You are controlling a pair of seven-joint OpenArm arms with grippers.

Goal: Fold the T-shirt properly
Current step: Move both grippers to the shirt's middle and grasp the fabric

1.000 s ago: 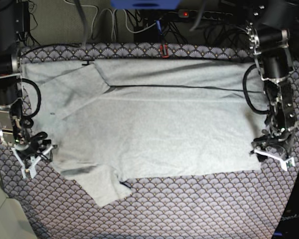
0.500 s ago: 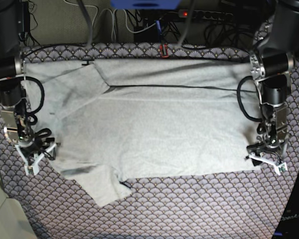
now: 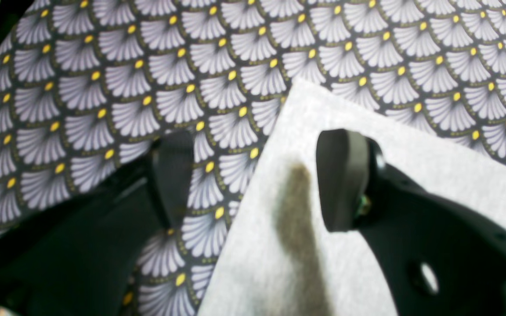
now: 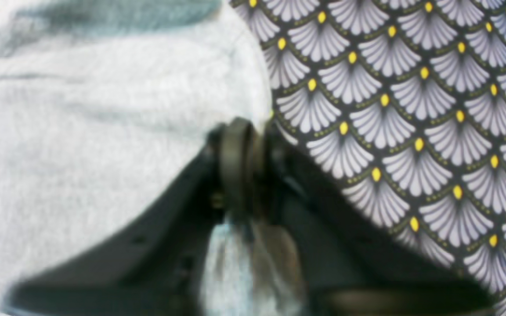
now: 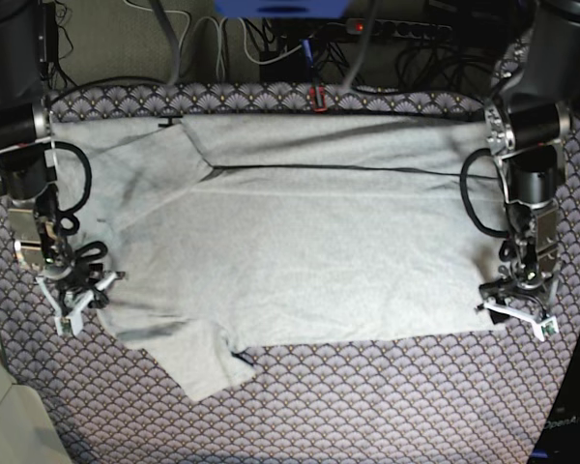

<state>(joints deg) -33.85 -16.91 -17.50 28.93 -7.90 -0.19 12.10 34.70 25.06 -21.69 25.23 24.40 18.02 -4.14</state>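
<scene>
Since a second ago my right gripper (image 4: pixel 240 145) has clamped onto the T-shirt (image 5: pixel 309 242) edge; my left gripper (image 3: pixel 257 175), spread, straddles its corner.

1. Both arms are showing black housings with silver metal joints.
2. Looped black cables are hanging beside each forearm.
3. The left pincer (image 3: pixel 257 180) is showing matte black fingers (image 3: pixel 343 175).
4. White brackets are sitting at each wrist, by the right pincer (image 5: pixel 77 300) too.

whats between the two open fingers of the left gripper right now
In the left wrist view, the left gripper stands open astride the T-shirt corner: patterned tablecloth and the shirt's edge lie between its fingers, not yet pinched.
</scene>
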